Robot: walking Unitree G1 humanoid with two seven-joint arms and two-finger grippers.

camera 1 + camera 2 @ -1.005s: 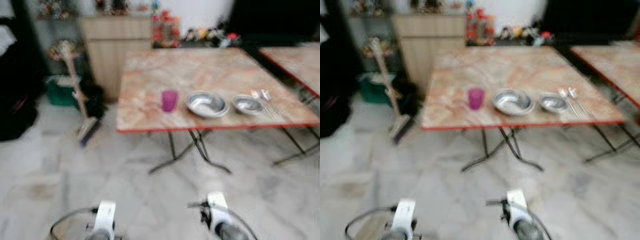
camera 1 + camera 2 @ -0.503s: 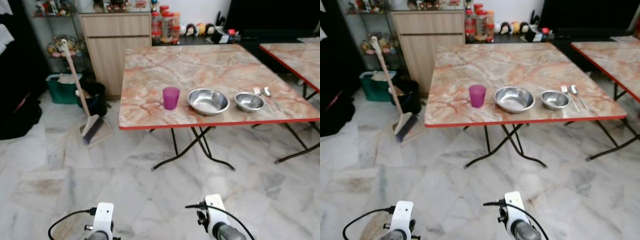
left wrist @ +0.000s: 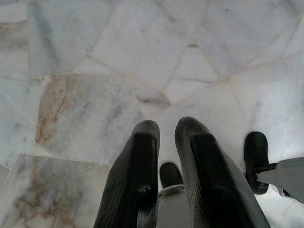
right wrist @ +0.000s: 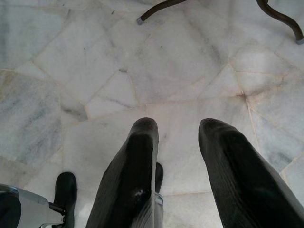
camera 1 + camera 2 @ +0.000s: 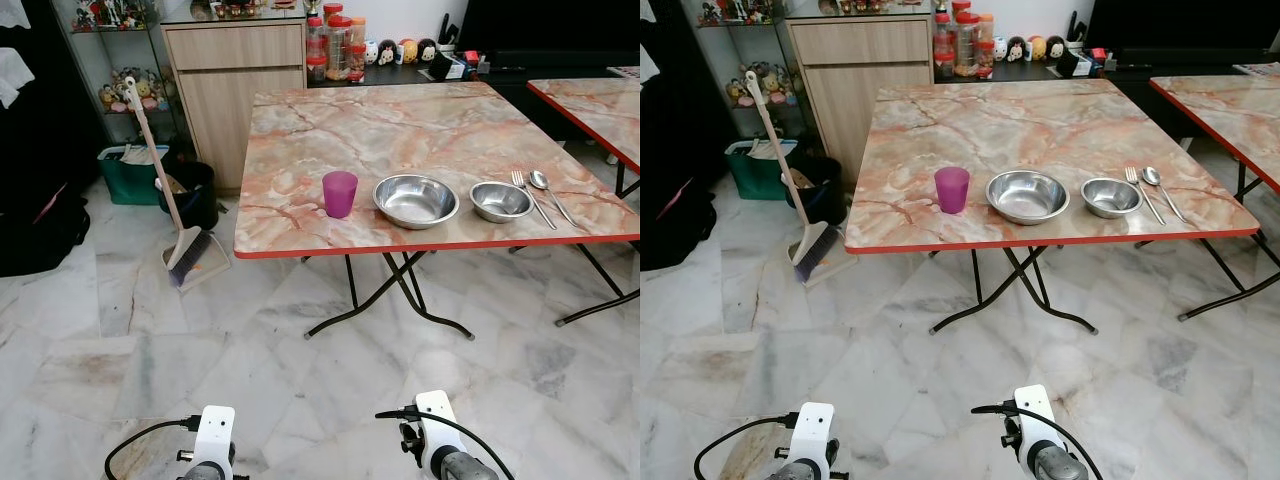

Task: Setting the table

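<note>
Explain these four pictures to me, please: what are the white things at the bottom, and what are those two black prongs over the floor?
You are looking through a wheeled robot's cameras. Two pictures come from its head, looking forward and down. The white pieces at the bottom are its wrists; both arms hang idle above the marble floor.

The other two pictures come from cameras on the wrists, each looking along its gripper's two black fingers. The left gripper has its fingers close together with a narrow gap; the right gripper is open wider. Neither holds anything.

Ahead stands a folding table with a marble-patterned top. Near its front edge sit a purple cup, a larger steel bowl, a smaller steel bowl, then a fork and a spoon. A broom leans by a wooden cabinet.
</note>
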